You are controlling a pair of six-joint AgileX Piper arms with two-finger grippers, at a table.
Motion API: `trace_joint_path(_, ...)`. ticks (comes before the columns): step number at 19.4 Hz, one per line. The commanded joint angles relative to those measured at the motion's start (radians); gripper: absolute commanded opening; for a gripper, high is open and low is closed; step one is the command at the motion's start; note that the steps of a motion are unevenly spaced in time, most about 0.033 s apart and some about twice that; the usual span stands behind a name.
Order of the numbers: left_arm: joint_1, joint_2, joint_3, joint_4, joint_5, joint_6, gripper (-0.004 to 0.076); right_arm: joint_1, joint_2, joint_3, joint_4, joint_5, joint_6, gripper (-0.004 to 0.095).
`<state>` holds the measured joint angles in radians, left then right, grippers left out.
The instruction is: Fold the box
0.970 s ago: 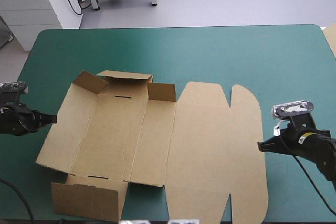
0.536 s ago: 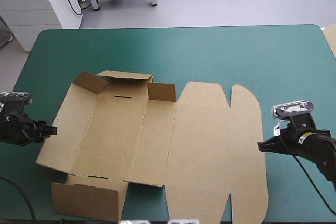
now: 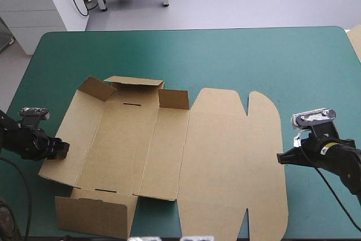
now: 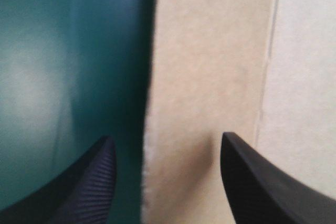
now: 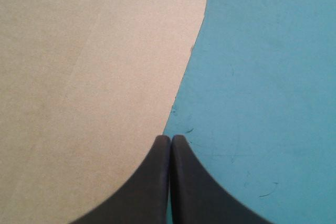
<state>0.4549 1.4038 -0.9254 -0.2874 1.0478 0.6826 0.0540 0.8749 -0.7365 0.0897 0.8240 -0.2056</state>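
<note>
Lying flat on teal-green cover (image 3: pixel 237 60), brown box (image 3: pixel 169 150) with far flaps raised, left gripper (image 4: pixel 166 136) spread astride its left edge, right gripper (image 5: pixel 171 137) clenched at its right edge.

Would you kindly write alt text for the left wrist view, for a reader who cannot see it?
The left tool stands open over the edge of the brown box, one finger over the board, the other over the teal-green cover.

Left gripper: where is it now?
In the high view the left gripper is at the left side of the table, at the left edge of the box; its wrist view shows that edge between its open fingers.
</note>
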Motion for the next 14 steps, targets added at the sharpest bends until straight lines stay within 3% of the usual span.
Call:
trace_joint_path(1,0.001,-0.006,-0.022,-0.13,0.056,0.069,0.0421,0.004,-0.008,-0.024,-0.001,-0.05,-0.012,-0.0021)
trace_joint_path(4,0.001,0.022,-0.022,-0.156,0.158,0.078,0.0421,0.004,-0.008,-0.024,-0.001,-0.054,-0.012,-0.0021)
trace_joint_path(14,0.001,0.047,-0.024,-0.224,0.177,0.075,0.0421,0.004,-0.008,-0.024,0.004,-0.074,-0.012,-0.0021)
